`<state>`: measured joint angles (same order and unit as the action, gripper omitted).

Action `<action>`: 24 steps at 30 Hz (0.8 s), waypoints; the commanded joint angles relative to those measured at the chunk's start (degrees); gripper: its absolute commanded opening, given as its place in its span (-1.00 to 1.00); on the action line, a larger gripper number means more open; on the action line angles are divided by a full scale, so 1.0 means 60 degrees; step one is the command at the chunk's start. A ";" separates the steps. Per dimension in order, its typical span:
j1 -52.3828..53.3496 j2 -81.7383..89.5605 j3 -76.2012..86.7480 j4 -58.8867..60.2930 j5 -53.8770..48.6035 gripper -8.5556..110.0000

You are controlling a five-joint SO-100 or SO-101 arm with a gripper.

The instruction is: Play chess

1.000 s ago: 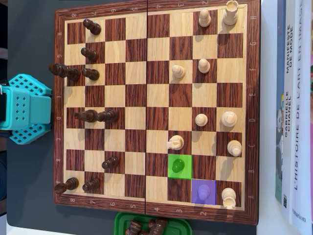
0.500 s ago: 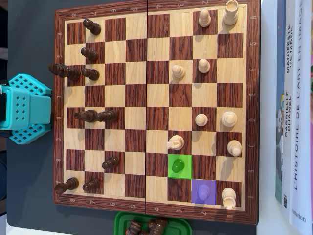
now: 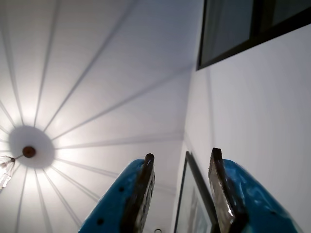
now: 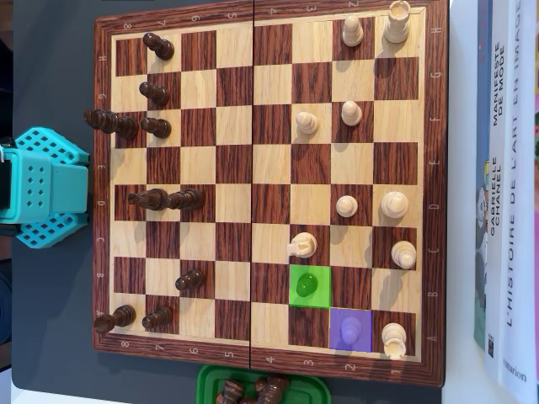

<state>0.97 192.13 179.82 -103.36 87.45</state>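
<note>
Wrist view: the gripper (image 3: 181, 162) is aimed at the ceiling, jaws parted, nothing held. Overhead view: a green-marked piece (image 4: 308, 284) is seen at 5 o'clock on the chessboard (image 4: 268, 15), a purple-marked square (image 4: 350, 329) just beyond at 5; the move is judged not yet started.

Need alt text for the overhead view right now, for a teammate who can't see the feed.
A wooden chessboard mid-game seen from above: dark pieces on the left, light pieces on the right. One square is highlighted green and another purple, near the bottom. A turquoise robot base sits at the left edge, books on the right.
</note>
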 commanded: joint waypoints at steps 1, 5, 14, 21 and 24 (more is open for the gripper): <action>-0.0059 -0.0059 0.0190 0.0000 0.0015 -0.57; -0.0044 -0.0059 0.0190 0.0000 -0.0029 -0.57; 0.0029 -0.0059 0.0190 0.0000 -0.0044 -0.57; 0.0015 -0.0059 0.0190 0.0000 0.0015 -0.57; -0.0044 -0.0059 0.0190 0.0000 0.0015 -0.57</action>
<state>0.97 192.13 179.82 -103.36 87.45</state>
